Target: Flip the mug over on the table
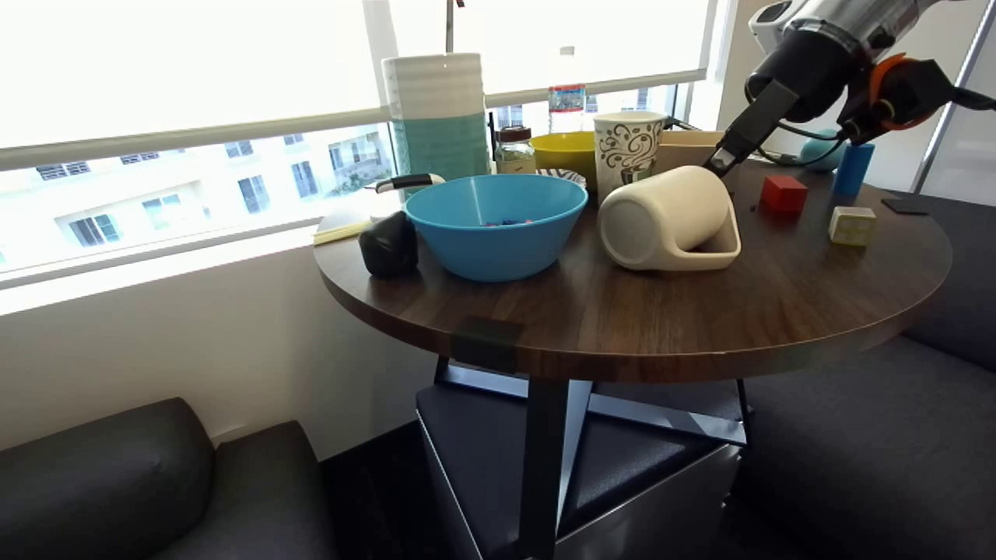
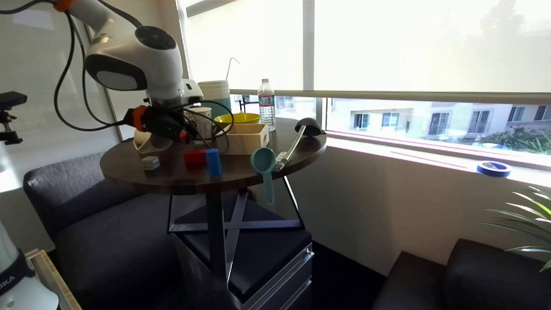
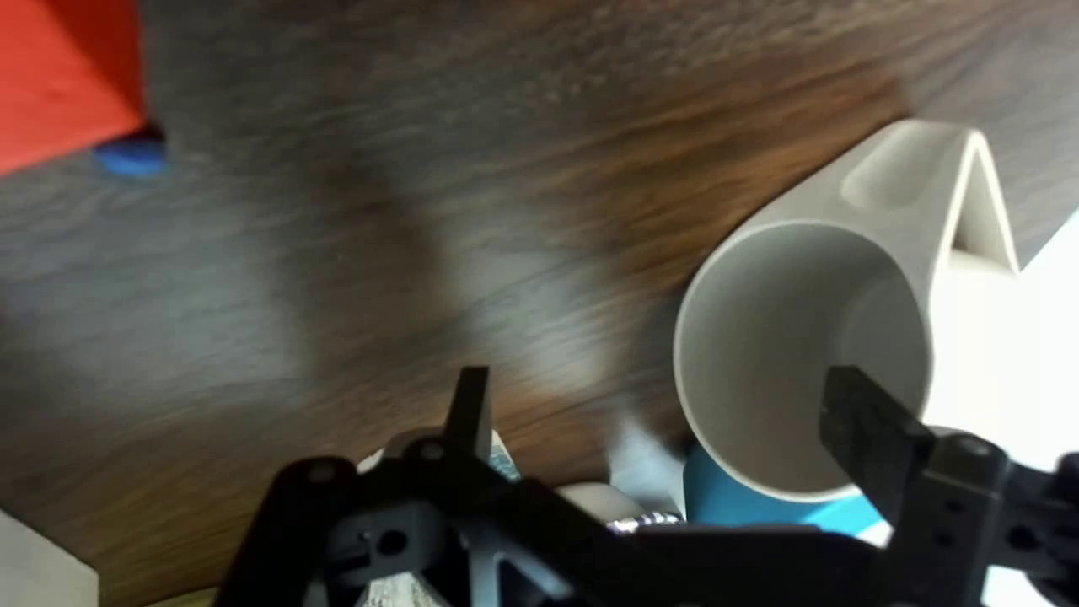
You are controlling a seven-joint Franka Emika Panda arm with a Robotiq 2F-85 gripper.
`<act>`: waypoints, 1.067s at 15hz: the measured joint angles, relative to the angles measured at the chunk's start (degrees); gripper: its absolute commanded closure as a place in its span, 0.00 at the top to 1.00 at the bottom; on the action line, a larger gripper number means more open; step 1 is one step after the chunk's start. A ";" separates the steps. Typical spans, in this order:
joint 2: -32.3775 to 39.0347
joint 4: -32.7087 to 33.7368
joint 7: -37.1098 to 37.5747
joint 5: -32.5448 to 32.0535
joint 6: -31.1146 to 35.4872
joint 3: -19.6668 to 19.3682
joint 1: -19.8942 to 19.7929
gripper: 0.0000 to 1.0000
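Note:
The cream-white mug lies on its side on the round dark brown table in an exterior view, base toward that camera and handle low at the right. The mug also shows in an exterior view, partly behind the arm. In the wrist view the open mouth of the mug faces my camera. My gripper is open, with one finger in front of or inside the mouth and the other beside the mug over the table. The fingertips show at the mug's far mouth end. Contact cannot be told.
A blue bowl stands beside the mug, with a patterned cup behind. A red block, blue cylinder and small box lie to one side. A wooden box and bottle stand farther along.

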 measured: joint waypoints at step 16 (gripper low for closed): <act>-9.68 1.08 -1.69 -33.60 -1.24 0.31 17.32 1.00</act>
